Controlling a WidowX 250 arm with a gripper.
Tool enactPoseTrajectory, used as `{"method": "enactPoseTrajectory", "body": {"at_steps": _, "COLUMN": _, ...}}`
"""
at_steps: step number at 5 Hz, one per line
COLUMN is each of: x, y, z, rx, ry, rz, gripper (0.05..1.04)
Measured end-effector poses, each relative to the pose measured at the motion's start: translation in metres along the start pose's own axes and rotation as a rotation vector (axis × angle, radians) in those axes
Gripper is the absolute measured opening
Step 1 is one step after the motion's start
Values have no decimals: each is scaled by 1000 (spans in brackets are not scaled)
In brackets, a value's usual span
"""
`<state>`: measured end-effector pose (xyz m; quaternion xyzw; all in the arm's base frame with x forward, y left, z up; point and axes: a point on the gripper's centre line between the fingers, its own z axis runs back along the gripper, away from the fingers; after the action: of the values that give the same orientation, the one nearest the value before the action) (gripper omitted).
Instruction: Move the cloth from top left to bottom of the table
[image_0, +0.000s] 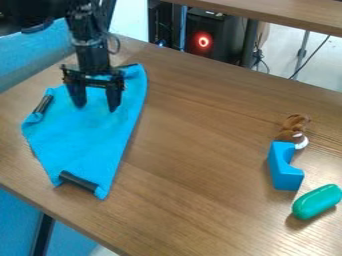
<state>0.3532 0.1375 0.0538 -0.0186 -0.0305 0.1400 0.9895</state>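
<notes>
The blue cloth lies spread on the left part of the desk, a black piece at its near corner. The claw points down over its upper part, fingers apart with cloth beneath them; whether they touch it cannot be told. Well to the right sit a blue block, a brown toy and a green capsule.

This is looking like a robotics lab: a jointed black robot arm is hanging over a brown wood-grain worktop, and beyond it a dark, boxy computer case is showing a glowing red ring.
</notes>
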Motion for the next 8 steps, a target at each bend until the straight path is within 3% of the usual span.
{"method": "enactPoseTrajectory", "body": {"at_steps": 2, "x": 7, "y": 2, "z": -11, "rx": 9, "ry": -30, "rz": 14, "gripper": 1001}}
{"method": "enactPoseTrajectory", "body": {"at_steps": 4, "x": 51, "y": 12, "z": -14, "rx": 43, "ry": -52, "rz": 113, "gripper": 1001}}
{"method": "enactPoseTrajectory", "body": {"at_steps": 6, "x": 94, "y": 1, "z": -14, "rx": 16, "ry": -68, "rz": 209, "gripper": 1001}}
{"method": "enactPoseTrajectory", "body": {"at_steps": 7, "x": 93, "y": -10, "z": -16, "rx": 3, "ry": -57, "rz": 204, "gripper": 999}}
{"method": "enactPoseTrajectory", "body": {"at_steps": 8, "x": 71, "y": -17, "z": -21, "rx": 6, "ry": -20, "rz": 163, "gripper": 999}}
